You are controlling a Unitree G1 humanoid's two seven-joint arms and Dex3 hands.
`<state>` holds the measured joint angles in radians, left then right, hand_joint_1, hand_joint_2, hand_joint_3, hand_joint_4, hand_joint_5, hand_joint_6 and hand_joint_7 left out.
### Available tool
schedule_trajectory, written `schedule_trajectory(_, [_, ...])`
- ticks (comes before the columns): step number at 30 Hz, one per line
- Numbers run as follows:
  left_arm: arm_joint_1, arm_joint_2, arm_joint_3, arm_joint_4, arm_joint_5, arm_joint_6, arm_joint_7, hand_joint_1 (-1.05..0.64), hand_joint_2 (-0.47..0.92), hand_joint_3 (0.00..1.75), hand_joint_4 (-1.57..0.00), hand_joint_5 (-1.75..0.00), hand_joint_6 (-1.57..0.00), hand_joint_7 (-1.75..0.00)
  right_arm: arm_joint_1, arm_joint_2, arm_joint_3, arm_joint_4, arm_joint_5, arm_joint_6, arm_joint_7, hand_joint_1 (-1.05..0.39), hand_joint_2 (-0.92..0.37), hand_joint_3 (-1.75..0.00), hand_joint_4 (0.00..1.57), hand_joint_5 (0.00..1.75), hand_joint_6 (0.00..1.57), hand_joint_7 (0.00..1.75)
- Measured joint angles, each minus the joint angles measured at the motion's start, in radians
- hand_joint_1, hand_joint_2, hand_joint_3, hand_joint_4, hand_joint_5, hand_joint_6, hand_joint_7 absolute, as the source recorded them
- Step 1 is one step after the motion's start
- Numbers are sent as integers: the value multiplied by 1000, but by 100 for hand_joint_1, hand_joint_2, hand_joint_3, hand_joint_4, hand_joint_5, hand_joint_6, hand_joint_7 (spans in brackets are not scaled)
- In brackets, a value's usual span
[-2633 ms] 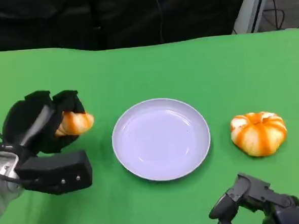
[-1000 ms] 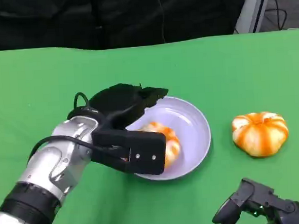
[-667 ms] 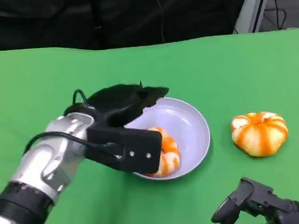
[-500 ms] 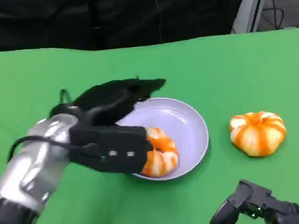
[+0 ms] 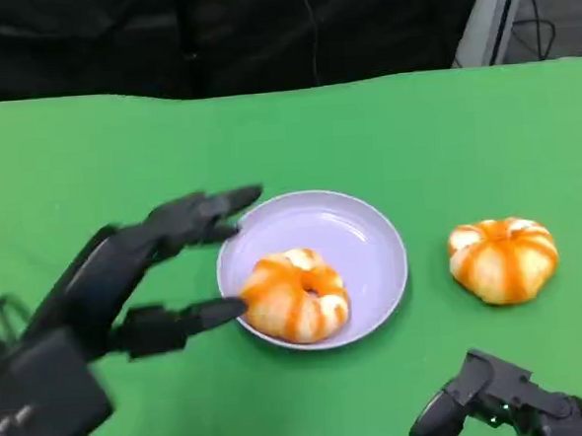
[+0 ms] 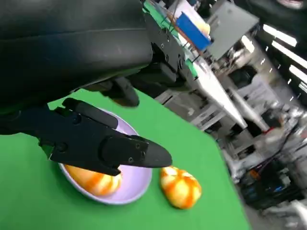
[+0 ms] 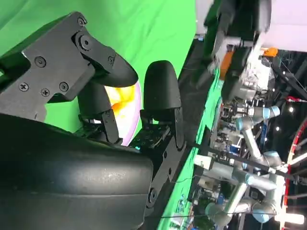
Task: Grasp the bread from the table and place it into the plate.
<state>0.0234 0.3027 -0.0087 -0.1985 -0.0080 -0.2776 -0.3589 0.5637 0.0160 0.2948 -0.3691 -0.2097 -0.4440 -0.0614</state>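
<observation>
Two breads, one plate, two hands, one green desk [image 5: 414, 131]. Bread [image 5: 294, 295] lies in the plate [image 5: 356, 234], on the plate's near-left part, touching its floor. The second bread [image 5: 503, 259] sits on the desk right of the plate, apart from it, not touched by anything. Both are orange with pale stripes, round.

Left hand [image 5: 141, 277] is released, fingers spread, holding nothing. It hangs at the plate's left side; the upper fingers reach to the plate's far-left rim, the lower finger points at the bread in the plate, tip just beside it. Contact with bread: cannot tell for sure, looks apart or barely touching. The forearm blurs toward lower left.

Left wrist view: black fingers [image 6: 100, 139] stretch over the plate [image 6: 136, 179], bread [image 6: 93, 181] partly hidden under them, second bread [image 6: 180, 187] on the desk [image 6: 29, 206] just past the plate.

Right hand [image 5: 500, 408] is low at the near right edge of the desk, fingers curled in, nothing in it, well apart from both breads. Right wrist view: its fingers [image 7: 160, 96] bent, a bit of plate [image 7: 132, 110] and bread [image 7: 117, 103] seen between them.
</observation>
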Motion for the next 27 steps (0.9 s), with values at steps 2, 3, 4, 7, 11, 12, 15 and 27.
schedule_trajectory(2, [66, -32, 28, -32, -55, -2, 18, -3, 70, 75, -75, -119, -82, -67, 0, 0, 0, 0, -3, 1, -1, -8, -40, -123, 70, 158, 77, 132])
schedule_trajectory(3, [98, -57, 41, -45, -90, 3, 33, 0, 63, 90, -75, -128, -78, -85, 0, 0, 0, 0, -4, 3, -1, -7, -40, -122, 70, 159, 77, 133])
schedule_trajectory(4, [127, -81, 49, -57, -123, 10, 44, 4, 58, 104, -73, -139, -73, -106, 0, 0, 0, -1, -4, 4, -1, -8, -40, -122, 70, 159, 77, 133])
schedule_trajectory(7, [203, -134, 59, -69, -196, 25, 55, 8, 61, 106, -71, -158, -68, -132, -1, -1, 1, -1, -3, 6, 1, -10, -40, -122, 70, 159, 76, 132])
schedule_trajectory(11, [279, -172, 74, -88, -246, 27, 58, 9, 67, 104, -75, -172, -65, -150, -2, -7, -1, -1, -3, 7, 1, -10, -40, -121, 70, 159, 76, 131])
schedule_trajectory(12, [293, -175, 81, -94, -255, 27, 58, 9, 67, 105, -76, -173, -65, -156, -2, -8, -1, -1, -3, 7, 1, -10, -40, -121, 70, 159, 76, 131])
schedule_trajectory(15, [327, -177, 96, -98, -249, 13, 58, 9, 65, 104, -80, -174, -68, -163, -3, -10, -2, -1, -3, 8, 2, -11, -40, -121, 70, 158, 77, 131])
schedule_trajectory(27, [364, -179, 104, -66, -177, -76, 62, -3, 59, 95, -83, -175, -70, -171, -4, -20, -24, -1, 2, 8, 4, -11, -39, -122, 68, 159, 76, 132])
